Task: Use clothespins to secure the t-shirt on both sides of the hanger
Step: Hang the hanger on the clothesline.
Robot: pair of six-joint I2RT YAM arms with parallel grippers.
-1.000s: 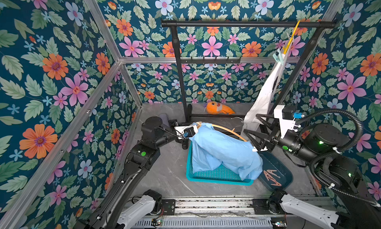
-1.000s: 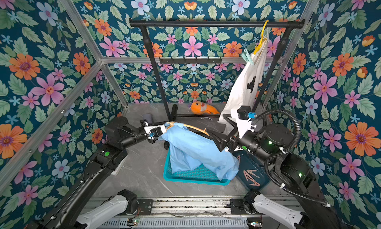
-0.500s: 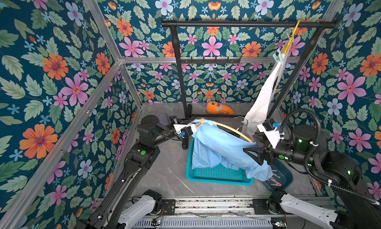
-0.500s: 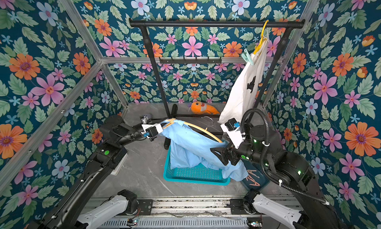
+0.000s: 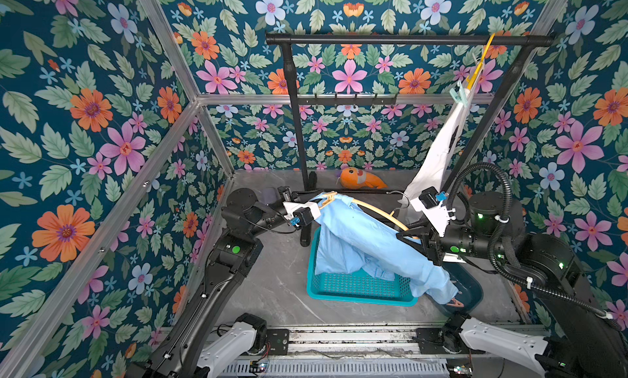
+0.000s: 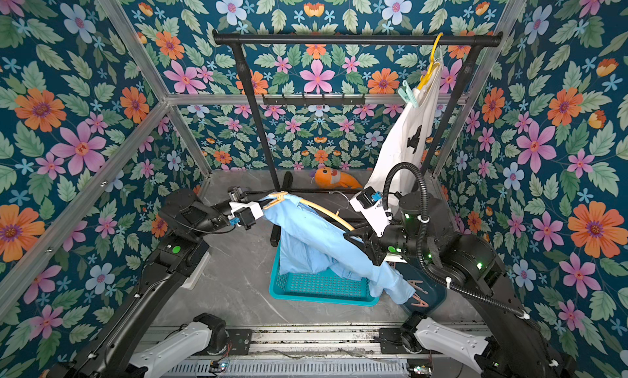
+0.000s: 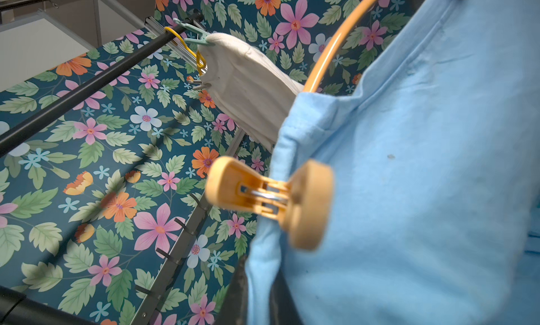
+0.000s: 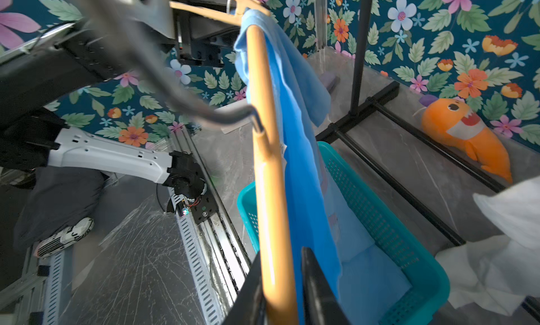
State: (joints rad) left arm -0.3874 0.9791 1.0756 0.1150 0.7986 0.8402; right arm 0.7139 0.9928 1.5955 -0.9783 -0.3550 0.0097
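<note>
A light blue t-shirt is draped over a tan hanger, held up above a basket in both top views. An orange-yellow clothespin grips the shirt's shoulder at the hanger's left end. My left gripper is shut on the t-shirt just below that clothespin. My right gripper is closing on the hanger at its right arm, with shirt fabric against one finger. More clothespins lie in a dark tray.
A teal basket sits under the shirt, and the dark blue tray lies to its right. A black garment rack stands behind, carrying a white t-shirt pegged on a yellow hanger. An orange fish toy lies at the back.
My right gripper was open beside the hanger's right arm; it came down and is closing on that arm. The left gripper keeps its hold and has risen a little.
</note>
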